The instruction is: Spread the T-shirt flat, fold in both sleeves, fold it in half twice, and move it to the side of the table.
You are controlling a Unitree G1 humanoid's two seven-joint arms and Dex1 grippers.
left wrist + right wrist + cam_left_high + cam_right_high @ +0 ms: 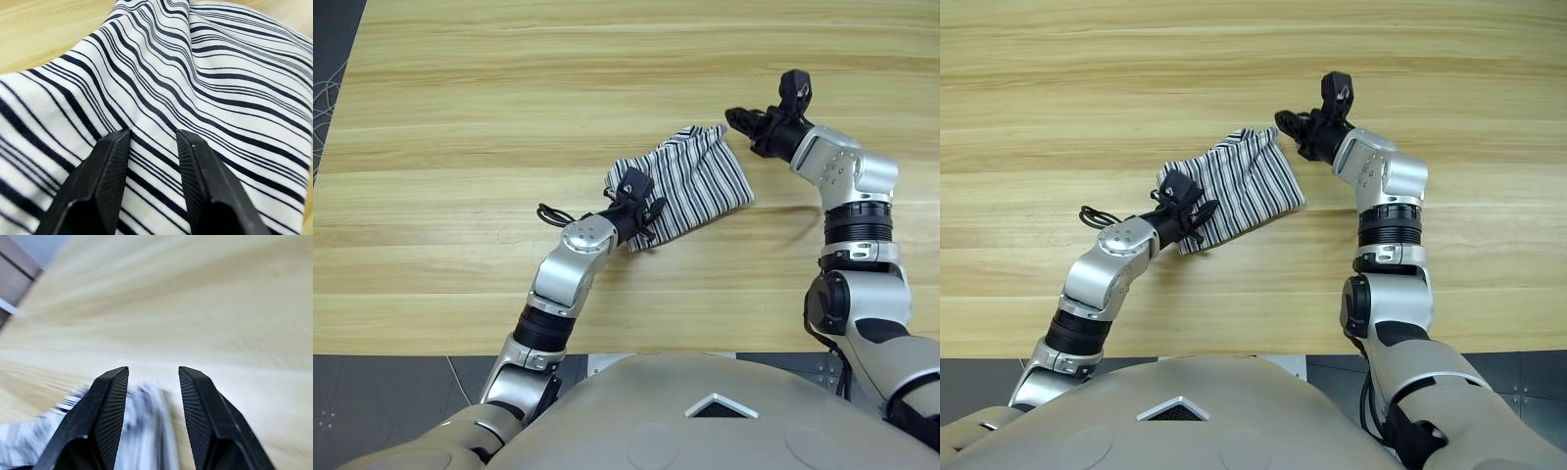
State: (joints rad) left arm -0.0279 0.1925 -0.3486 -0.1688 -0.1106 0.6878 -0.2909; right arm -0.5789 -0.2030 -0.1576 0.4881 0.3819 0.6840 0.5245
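The T-shirt (690, 181) lies mid-bench (509, 78) as a small folded bundle, so probably only the move aside remains, with the left claw (152, 133) parted on its near corner and the right claw (152, 369) parted and empty by its far corner.

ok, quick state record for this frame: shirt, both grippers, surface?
shirt: striped T-shirt, folded into a small, slightly rumpled bundle
left gripper: open, over the fabric at the shirt's near-left corner
right gripper: open, at the shirt's far-right corner
surface: wooden table
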